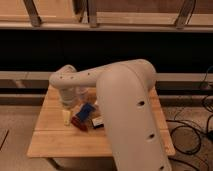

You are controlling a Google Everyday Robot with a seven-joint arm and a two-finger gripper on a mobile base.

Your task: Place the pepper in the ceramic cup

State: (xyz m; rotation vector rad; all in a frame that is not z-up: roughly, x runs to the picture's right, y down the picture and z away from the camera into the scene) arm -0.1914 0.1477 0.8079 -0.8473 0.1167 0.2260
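Note:
The pepper (79, 123) is a small dark red piece lying on the wooden table (60, 142), left of centre. My gripper (67, 115) hangs from the white wrist (65, 85) and is still above the table just left of the pepper, very close to it. A pale part shows at its lower end. A small pale round thing (82, 93) stands right of the wrist; I cannot tell whether it is the ceramic cup. No other cup shows, and the big arm hides the right half of the table.
A flat blue rectangle (86, 111) lies just behind the pepper. A red, white and black box (98, 121) lies to its right, against the arm (130, 115). Dark shelving runs behind the table. Cables (192, 135) lie on the floor at the right.

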